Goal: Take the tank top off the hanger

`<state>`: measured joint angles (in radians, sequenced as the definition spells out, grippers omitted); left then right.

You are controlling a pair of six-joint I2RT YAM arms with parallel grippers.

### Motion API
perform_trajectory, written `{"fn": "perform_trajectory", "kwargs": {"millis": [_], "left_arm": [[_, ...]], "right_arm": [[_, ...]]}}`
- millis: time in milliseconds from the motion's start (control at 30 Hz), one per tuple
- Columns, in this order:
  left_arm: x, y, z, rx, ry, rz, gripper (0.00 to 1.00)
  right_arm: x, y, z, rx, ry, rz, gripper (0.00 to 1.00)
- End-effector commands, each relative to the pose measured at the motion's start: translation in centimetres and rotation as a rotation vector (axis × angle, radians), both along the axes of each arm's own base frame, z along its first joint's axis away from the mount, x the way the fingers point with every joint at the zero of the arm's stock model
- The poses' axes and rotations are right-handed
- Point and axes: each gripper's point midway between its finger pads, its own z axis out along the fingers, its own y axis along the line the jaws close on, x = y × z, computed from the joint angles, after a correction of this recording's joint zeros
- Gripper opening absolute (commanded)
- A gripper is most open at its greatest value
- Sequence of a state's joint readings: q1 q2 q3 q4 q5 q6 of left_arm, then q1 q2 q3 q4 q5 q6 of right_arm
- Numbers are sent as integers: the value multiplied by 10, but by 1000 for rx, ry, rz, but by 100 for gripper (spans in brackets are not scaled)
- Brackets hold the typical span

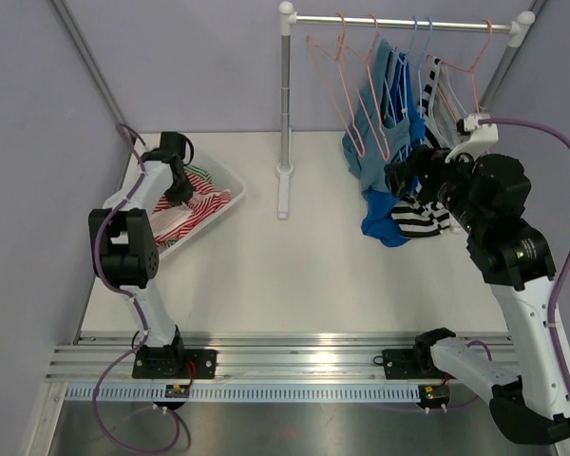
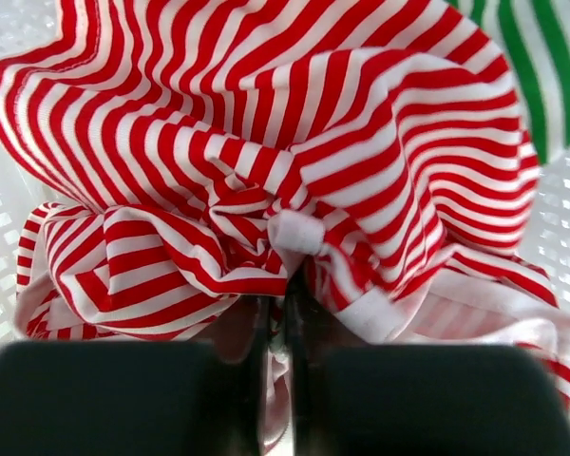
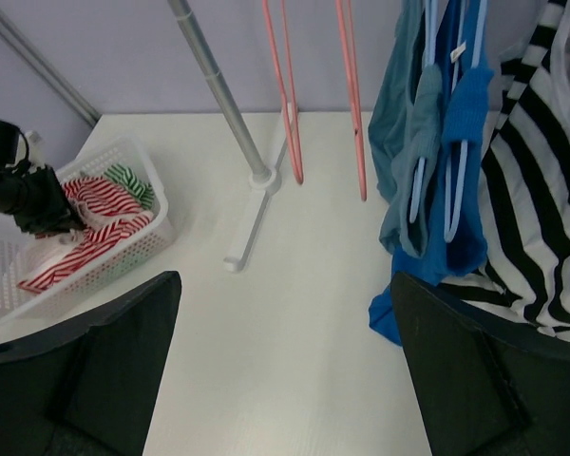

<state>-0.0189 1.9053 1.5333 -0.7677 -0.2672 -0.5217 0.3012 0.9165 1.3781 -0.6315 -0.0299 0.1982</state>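
Observation:
A red-and-white striped tank top [image 2: 266, 123] lies crumpled in the white basket [image 1: 230, 180] at the left, off any hanger. My left gripper [image 2: 277, 323] reaches down into the basket [image 1: 180, 195], its jaws almost together with a fold of that top pinched between them. Two empty pink hangers [image 1: 328, 76] hang on the rack rail [image 1: 399, 21]. Blue tank tops [image 3: 446, 123] and a black-and-white striped top [image 3: 541, 218] hang on other hangers. My right gripper [image 3: 285, 285] is wide open beside the hanging tops [image 1: 399, 176], holding nothing.
A green-and-white striped cloth [image 2: 541, 66] also lies in the basket. The rack's grey post [image 3: 218, 90] stands on a white foot [image 1: 284, 195] mid-table. Purple walls close the back and left. A metal rail [image 1: 285, 356] runs along the near edge.

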Motion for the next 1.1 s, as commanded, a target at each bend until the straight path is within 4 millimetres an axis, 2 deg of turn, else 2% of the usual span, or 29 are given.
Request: {"fn": "perform_trajectory", "kwargs": {"millis": [0,33,67,133,167,200,233,267,300,367,400,433,467,500,533,567,600,633,667,700,767,800,833,900,1000,1067], "left_arm": [[17,-8,87,-39,-225,-14,20],[20,-10,106,-42,-267,-35,25],[21,-10,122,-45,-300,-48,40],[13,-11,150,-46,-327,-73,66],[14,-12,176,-45,-379,-83,87],[9,-13,184,-47,-385,-96,98],[2,-14,206,-46,-432,-115,99],[-2,-17,219,-54,-461,-129,99],[-15,-20,241,-64,-513,-153,99],[-30,-26,255,-79,-550,-186,99],[-40,-31,265,-82,-576,-229,99],[-50,-42,272,-113,-598,-287,99],[-76,-49,294,-121,-670,-332,99],[-86,-59,285,-113,-672,-390,99],[-96,-63,286,-102,-691,-413,99],[-119,-63,301,-87,-758,-431,99],[-124,-65,287,-86,-744,-445,99],[-134,-70,287,-87,-761,-486,99],[-147,-70,295,-78,-815,-507,99],[-152,-72,274,-78,-786,-527,99],[-158,-73,267,-60,-822,-539,99],[-170,-75,271,-42,-867,-561,99],[-170,-73,252,-23,-838,-552,99],[-171,-65,247,22,-851,-523,99],[-165,-69,225,12,-781,-534,99],[-163,-72,219,0,-748,-549,99]], "right_arm": [[14,-16,32,-22,-29,-110,100],[25,-18,34,-45,-10,-135,99],[33,-26,35,-65,0,-184,99],[51,-28,41,-106,18,-215,99],[57,-30,45,-119,22,-227,100],[64,-28,46,-133,27,-223,100],[78,-23,51,-157,31,-204,99],[85,-20,54,-164,32,-193,98],[99,-16,56,-181,42,-184,96],[114,-17,59,-201,46,-200,85],[130,-15,50,-218,71,-208,83],[133,-15,63,-213,42,-214,81],[138,-14,65,-215,37,-214,80],[150,-13,58,-226,47,-223,78],[154,-14,65,-233,28,-227,77],[159,-17,64,-243,32,-242,76],[173,-19,53,-265,57,-264,72],[175,-21,57,-276,51,-267,70],[180,-22,55,-277,56,-269,69],[187,-20,50,-280,66,-267,67],[194,-22,42,-321,80,-263,68],[199,-22,38,-333,83,-265,68],[201,-23,37,-337,83,-271,68],[208,-29,32,-357,85,-293,65],[216,-28,25,-356,91,-273,62],[224,-28,15,-363,109,-261,61]]}}
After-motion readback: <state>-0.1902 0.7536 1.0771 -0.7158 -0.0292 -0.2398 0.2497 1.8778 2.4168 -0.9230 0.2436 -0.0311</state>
